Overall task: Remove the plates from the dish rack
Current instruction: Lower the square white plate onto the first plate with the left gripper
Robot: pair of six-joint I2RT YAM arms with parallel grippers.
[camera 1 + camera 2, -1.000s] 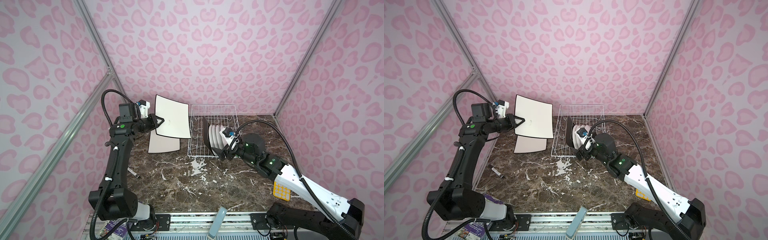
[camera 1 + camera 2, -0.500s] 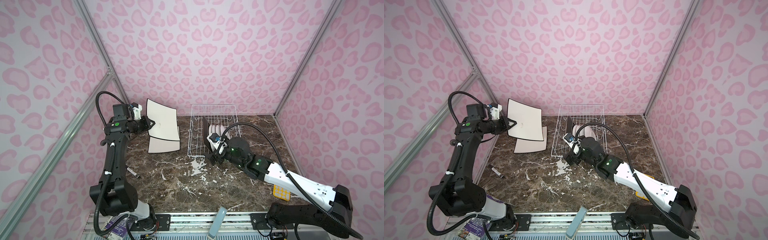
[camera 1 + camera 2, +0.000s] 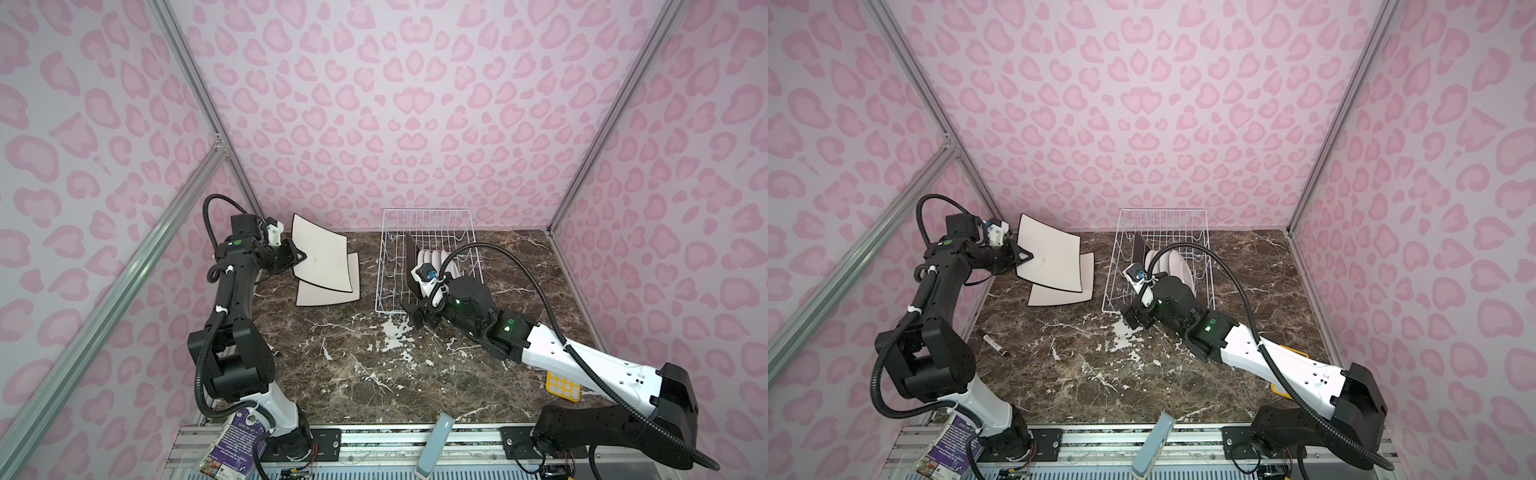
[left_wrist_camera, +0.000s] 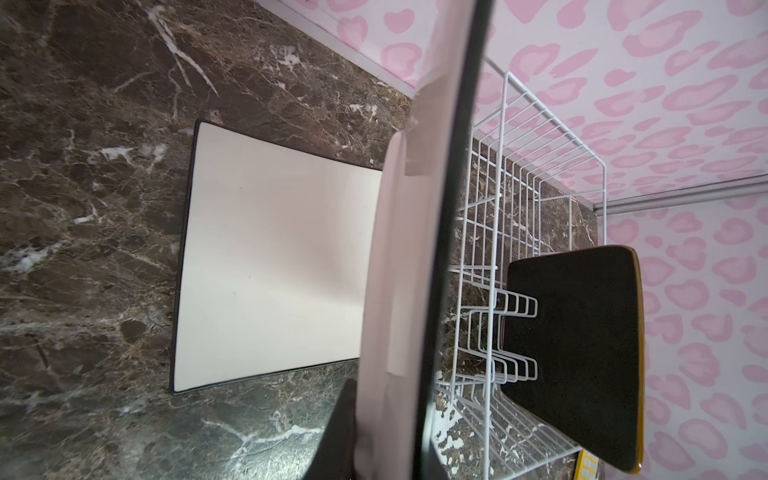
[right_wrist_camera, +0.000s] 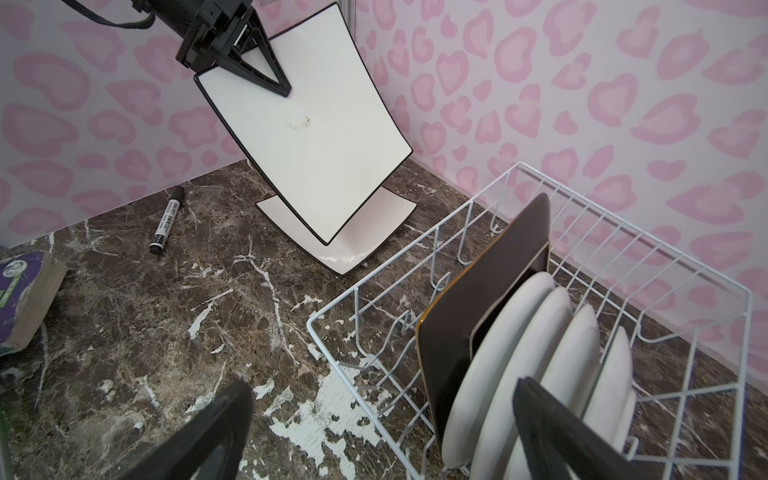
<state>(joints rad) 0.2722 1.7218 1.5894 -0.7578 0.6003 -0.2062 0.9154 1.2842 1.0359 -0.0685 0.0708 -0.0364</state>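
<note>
My left gripper [image 3: 301, 257] [image 3: 1027, 258] [image 4: 386, 432] is shut on the edge of a cream-white square plate [image 3: 320, 257] [image 3: 1050, 259] [image 5: 316, 137]. It holds the plate tilted above a second cream-white square plate [image 3: 332, 293] [image 4: 270, 257] lying flat on the table. In the white wire dish rack [image 3: 386, 249] [image 5: 332, 328] stand a dark brown square plate [image 3: 411, 257] [image 5: 478, 299] and several round white plates [image 3: 436, 259] [image 5: 540, 353]. My right gripper [image 3: 417, 316] [image 5: 382, 399] is open and high above the rack's front corner, holding nothing.
A black marker [image 3: 995, 345] [image 5: 166, 220] lies on the marble at the left. A purple booklet [image 3: 232, 444] and a grey-blue bar [image 3: 434, 440] sit at the front rail. A yellow item [image 3: 563, 386] lies under the right arm. Pink walls close three sides.
The left arm has carried the square plate leftward and lower, still over the lying plate. The right gripper has dropped toward the rack's front corner, still open.
</note>
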